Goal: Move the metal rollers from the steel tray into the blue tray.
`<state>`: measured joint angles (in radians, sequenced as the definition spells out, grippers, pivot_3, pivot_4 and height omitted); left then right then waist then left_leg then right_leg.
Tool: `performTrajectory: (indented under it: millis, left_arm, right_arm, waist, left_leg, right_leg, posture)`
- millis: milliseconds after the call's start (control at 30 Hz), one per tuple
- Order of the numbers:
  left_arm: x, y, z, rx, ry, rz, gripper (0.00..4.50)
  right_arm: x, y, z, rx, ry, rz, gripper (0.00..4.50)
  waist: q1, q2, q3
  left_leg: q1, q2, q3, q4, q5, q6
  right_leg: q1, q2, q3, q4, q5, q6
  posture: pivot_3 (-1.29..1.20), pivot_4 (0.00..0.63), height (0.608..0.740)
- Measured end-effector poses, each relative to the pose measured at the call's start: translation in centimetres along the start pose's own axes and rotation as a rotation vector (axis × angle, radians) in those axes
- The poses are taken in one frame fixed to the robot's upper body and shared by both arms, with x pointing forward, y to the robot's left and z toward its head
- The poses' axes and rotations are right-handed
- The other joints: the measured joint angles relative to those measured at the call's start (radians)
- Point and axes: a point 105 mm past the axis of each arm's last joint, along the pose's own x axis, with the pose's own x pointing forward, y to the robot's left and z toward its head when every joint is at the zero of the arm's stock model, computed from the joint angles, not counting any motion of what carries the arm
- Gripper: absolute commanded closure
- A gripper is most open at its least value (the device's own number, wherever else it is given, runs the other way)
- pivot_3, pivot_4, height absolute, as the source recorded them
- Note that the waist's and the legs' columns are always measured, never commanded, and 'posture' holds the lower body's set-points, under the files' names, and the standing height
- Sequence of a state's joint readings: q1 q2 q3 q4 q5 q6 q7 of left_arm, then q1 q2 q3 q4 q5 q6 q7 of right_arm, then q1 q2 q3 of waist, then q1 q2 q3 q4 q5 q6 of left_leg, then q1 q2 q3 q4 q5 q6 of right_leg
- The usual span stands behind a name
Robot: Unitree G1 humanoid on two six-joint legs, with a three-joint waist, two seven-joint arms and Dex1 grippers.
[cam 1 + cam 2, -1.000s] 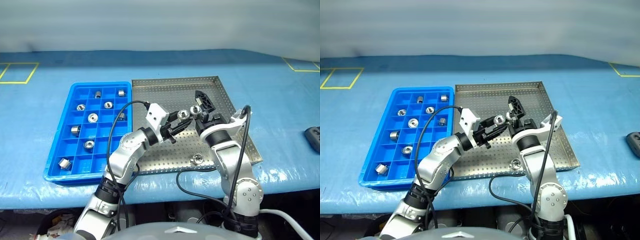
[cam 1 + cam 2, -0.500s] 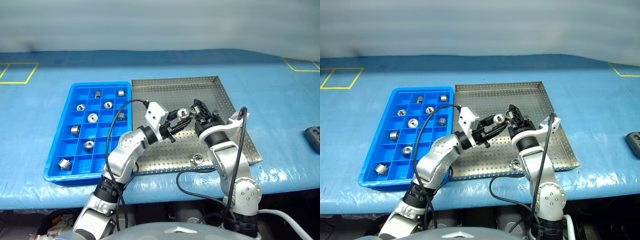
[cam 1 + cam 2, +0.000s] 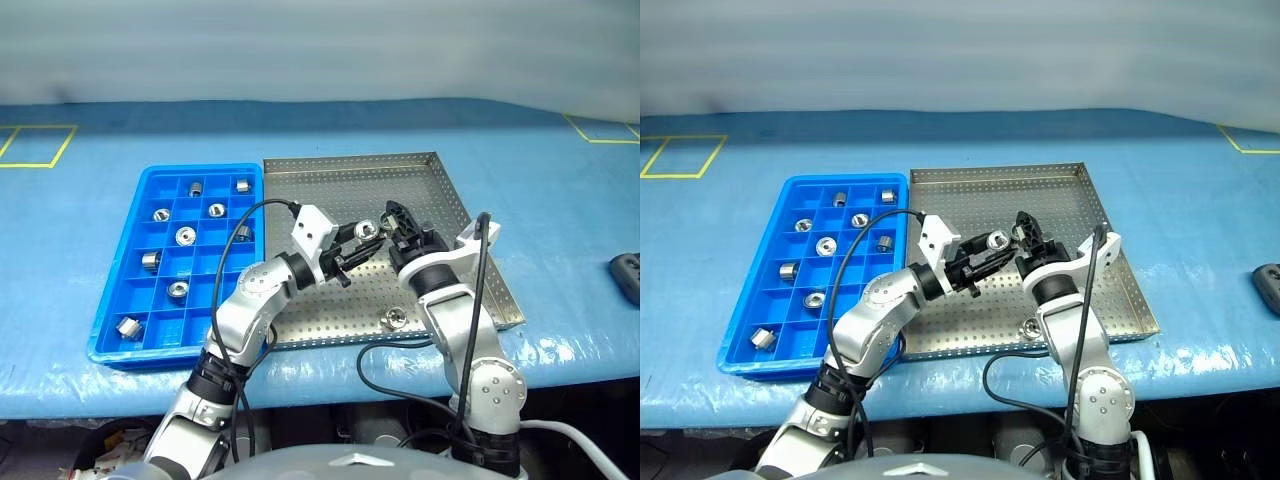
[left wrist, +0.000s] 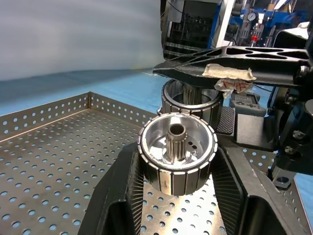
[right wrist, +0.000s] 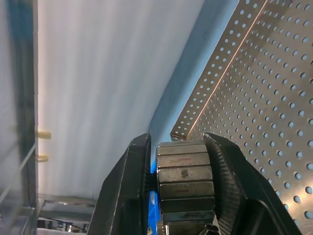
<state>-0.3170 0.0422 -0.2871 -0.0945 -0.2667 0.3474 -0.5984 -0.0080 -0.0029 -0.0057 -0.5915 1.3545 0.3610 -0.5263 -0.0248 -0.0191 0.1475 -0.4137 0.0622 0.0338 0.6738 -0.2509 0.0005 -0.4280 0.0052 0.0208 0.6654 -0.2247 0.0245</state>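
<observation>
The steel tray (image 3: pixel 330 190) lies mid-table with the blue tray (image 3: pixel 112 330) at its left side. Both grippers meet above the steel tray's middle. My left gripper (image 3: pixel 360 241) is shut on a metal roller (image 4: pixel 177 154), its hub facing the wrist camera. Just beyond it my right gripper (image 3: pixel 397 220) is shut on a second roller (image 5: pixel 185 188), whose ribbed side shows between the two black fingers (image 5: pixel 134 186). That second roller (image 4: pixel 190 100) sits close behind the first. Another roller (image 3: pixel 394 318) lies on the steel tray near its front rim. Several rollers (image 3: pixel 185 236) sit in the blue tray's compartments.
A dark object (image 3: pixel 627 275) lies at the table's right edge. Yellow tape squares (image 3: pixel 35 146) mark the blue tabletop at the far left and far right. Black cables loop off both wrists, the left one over the blue tray, the right one over the steel tray's front part.
My right gripper went from open to shut, closing on the roller beside the one in my left gripper, and its wrist rolled a little. The left arm stayed still.
</observation>
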Motion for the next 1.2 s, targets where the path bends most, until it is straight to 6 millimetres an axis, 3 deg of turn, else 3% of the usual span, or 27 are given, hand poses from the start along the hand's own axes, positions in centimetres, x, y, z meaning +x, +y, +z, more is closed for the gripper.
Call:
performTrajectory:
  millis: [333,1067,1200]
  left_arm:
    - [0.1,-0.3,-0.6,-0.024,0.037,-0.009,2.82]
    - [-0.1,-0.1,-1.3,-0.003,0.106,-0.015,2.82]
    - [-0.7,0.6,-0.9,0.028,0.108,0.011,2.82]
  right_arm:
    - [-0.3,0.0,0.1,-0.222,0.018,-0.018,3.20]
    - [-0.4,-1.6,0.5,-0.469,0.025,-0.126,3.20]
    - [-0.7,-2.5,2.4,-0.510,-0.044,-0.194,3.20]
  waist:
    - [0.000,0.000,0.000]
    - [0.002,0.000,0.000]
    - [0.002,0.000,0.000]
  left_leg:
    - [0.000,0.000,0.000,0.000,0.000,0.000]
    - [0.000,0.000,0.000,0.000,0.000,0.000]
    - [0.000,0.000,0.001,0.000,0.000,0.000]
  right_leg:
    - [0.000,0.000,0.000,0.000,0.000,0.000]
    - [0.000,0.000,0.000,-0.001,0.000,0.000]
    - [0.000,0.000,0.001,-0.001,0.000,0.000]
  posture:
    - [-0.01,0.150,0.740]
    - [-0.01,0.150,0.740]
    - [-0.01,0.150,0.740]
